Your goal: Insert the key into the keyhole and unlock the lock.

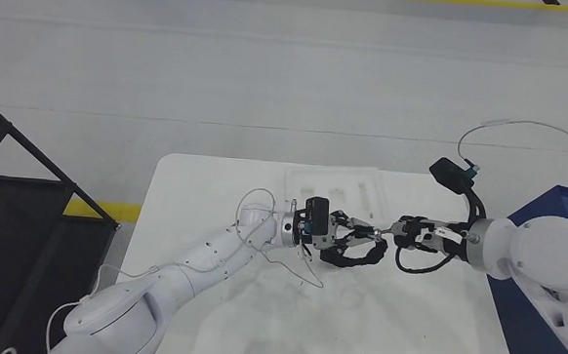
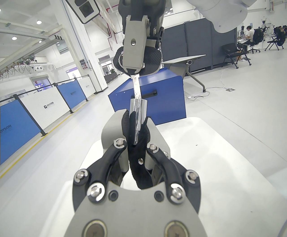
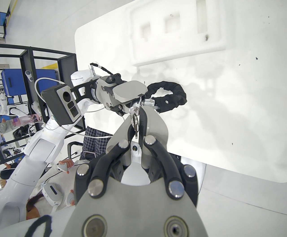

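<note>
White tabletop (image 1: 256,322) with a foam tray (image 1: 337,188) at its far edge lies beneath both arms. Above it the left pincer (image 2: 134,122) is pinching the black-sleeved cable lock (image 2: 140,167) near its chrome cylinder (image 2: 138,107). The right pincer (image 3: 138,116) is clamped on the key (image 2: 136,86), whose blade meets the cylinder's end.

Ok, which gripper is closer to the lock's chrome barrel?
Left. The left gripper is clamped on the chrome barrel itself; the right gripper sits just off its end, holding the key, whose blade reaches the barrel.
</note>
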You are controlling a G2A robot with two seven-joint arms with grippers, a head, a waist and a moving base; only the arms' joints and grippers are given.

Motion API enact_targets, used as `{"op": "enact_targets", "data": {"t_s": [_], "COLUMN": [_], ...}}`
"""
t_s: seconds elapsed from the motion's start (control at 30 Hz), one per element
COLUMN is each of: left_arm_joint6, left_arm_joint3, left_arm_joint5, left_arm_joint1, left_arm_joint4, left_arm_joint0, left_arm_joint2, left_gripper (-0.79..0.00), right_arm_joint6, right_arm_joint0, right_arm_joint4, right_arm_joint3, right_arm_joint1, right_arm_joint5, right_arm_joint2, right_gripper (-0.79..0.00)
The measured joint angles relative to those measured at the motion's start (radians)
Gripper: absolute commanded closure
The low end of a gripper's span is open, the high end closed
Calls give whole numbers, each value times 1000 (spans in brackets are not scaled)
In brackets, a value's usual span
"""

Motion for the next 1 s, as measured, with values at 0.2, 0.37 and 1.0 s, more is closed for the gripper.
{"op": "enact_targets", "data": {"t_s": [0.2,0.37,1.0], "left_arm_joint6": [-3,-2,5], "left_arm_joint3": [-2,-6,-13], "left_arm_joint5": [-10,-23,-48], "left_arm_joint1": [-2,-4,-12], "left_arm_joint4": [7,13,39], "left_arm_joint0": [4,6,8], "left_arm_joint2": [-13,-21,-50], "left_gripper": [0,0,0], "right_arm_joint6": [-3,0,19], "right_arm_joint0": [17,32,108], "right_arm_joint4": [1,2,-9], "right_arm_joint3": [-2,0,31], "right_arm_joint1": [11,17,16], "right_arm_joint5": [3,0,-19], "right_arm_joint2": [-20,-37,-127], "right_gripper": [0,0,0]}}
